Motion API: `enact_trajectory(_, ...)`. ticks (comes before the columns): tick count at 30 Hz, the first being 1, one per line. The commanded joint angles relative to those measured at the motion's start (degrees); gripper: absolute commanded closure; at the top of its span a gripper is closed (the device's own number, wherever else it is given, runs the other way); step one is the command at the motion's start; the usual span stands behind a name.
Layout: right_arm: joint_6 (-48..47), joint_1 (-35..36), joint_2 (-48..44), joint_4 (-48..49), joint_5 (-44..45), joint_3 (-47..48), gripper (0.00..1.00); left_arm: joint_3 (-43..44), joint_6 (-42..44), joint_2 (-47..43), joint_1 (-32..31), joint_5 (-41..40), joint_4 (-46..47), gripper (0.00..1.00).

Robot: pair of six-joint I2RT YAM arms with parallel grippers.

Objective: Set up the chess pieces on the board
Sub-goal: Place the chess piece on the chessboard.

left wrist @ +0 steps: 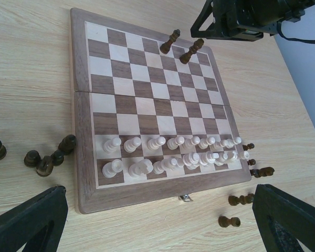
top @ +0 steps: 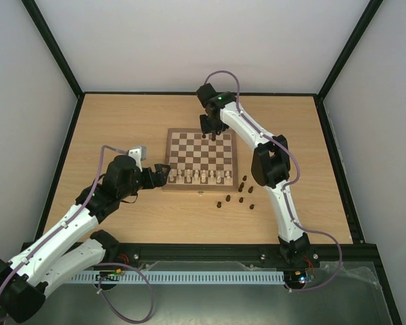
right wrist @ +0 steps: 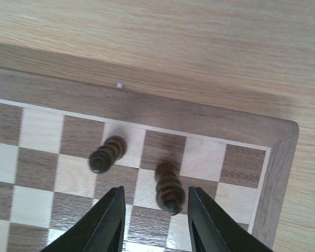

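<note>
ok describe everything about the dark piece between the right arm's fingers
A dark brown turned wooden chess piece, ringed with grooves down its body, standing on the board close to its far right corner. The right end effector straddles it, fingers open, with a wide gap showing on the left and hardly any on the right. A second dark piece stands apart beside it.

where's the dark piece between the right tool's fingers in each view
top external: hidden beneath the right tool at the far edge of the board; cannot pick it out.
left wrist: upper right, the dark piece nearer the corner of the two.
right wrist: bottom centre, between the fingers.
shared landmark: the board's far right corner.
</note>
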Motion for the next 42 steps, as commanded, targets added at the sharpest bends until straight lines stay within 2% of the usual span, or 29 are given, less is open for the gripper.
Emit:
enact_trajectory(1,-1.5,1.7,-4.1,0.6,-0.4,0.2,0.66,0.0,0.8,0.4,0.5,0.6,1.1,0.01)
enact_trajectory(8,-2.4,2.5,-0.9,0.6,-2.7,2.7,0.66,0.3,0.8,0.6,0.4,0.6,1.0,0.0)
enact_trajectory(27,-1.9,2.3,4.4,2.5,-1.3,6.0,0.67,0.2,0.9,0.7,0.6,0.4,1.1,0.0)
enact_trajectory(42,-1.8,2.3,6.0,2.0,0.0,6.0,0.75,-0.2,0.9,1.0,1.1,0.9,1.7,0.0)
